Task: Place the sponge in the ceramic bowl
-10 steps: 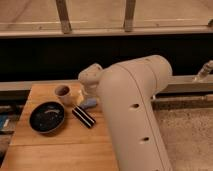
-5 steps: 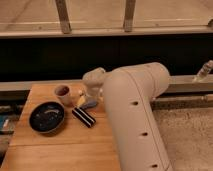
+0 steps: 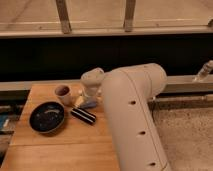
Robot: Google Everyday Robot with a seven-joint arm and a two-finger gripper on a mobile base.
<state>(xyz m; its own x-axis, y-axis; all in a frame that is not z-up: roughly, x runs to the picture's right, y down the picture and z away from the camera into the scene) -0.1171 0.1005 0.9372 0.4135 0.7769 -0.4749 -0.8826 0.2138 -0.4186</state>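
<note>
Camera view, one entry.

Setting: a wooden surface [image 3: 55, 150] at lower left, set before a long dark wall band [image 3: 100, 55], with a pale ledge and metal posts [image 3: 63, 15] above it. Speckled floor [image 3: 185, 130] to the right.

Item, my arm [image 3: 135, 110]: a large white casing that fills the middle and right of the view and bends down toward the back of the surface.

Item, my pincer [image 3: 88, 98]: at the arm's end, lowered right over the sponge and just right of the cup. Whether it is apart, together or clamped on the sponge, I cannot tell; my wrist hides it.

Item, the sponge [image 3: 90, 104]: light blue, only a sliver showing below my pincer. It appears to lie low at the surface, between the cup and the striped block, and well apart from the bowl.

Item, the ceramic bowl [image 3: 47, 120]: dark glaze, upright, at the left of the surface. Nothing blue shows inside it.

Item, cup [image 3: 63, 93]: small, pale, dark inside, behind the bowl.

Item, black block with white stripes [image 3: 83, 115]: lying flat between bowl and arm.

Progress, as judged: the pincer is at the sponge, but whether it holds it yet, I cannot tell. Left to do: clamp the sponge if that is not done yet, bring it leftward past the striped block and let it go in the bowl.
</note>
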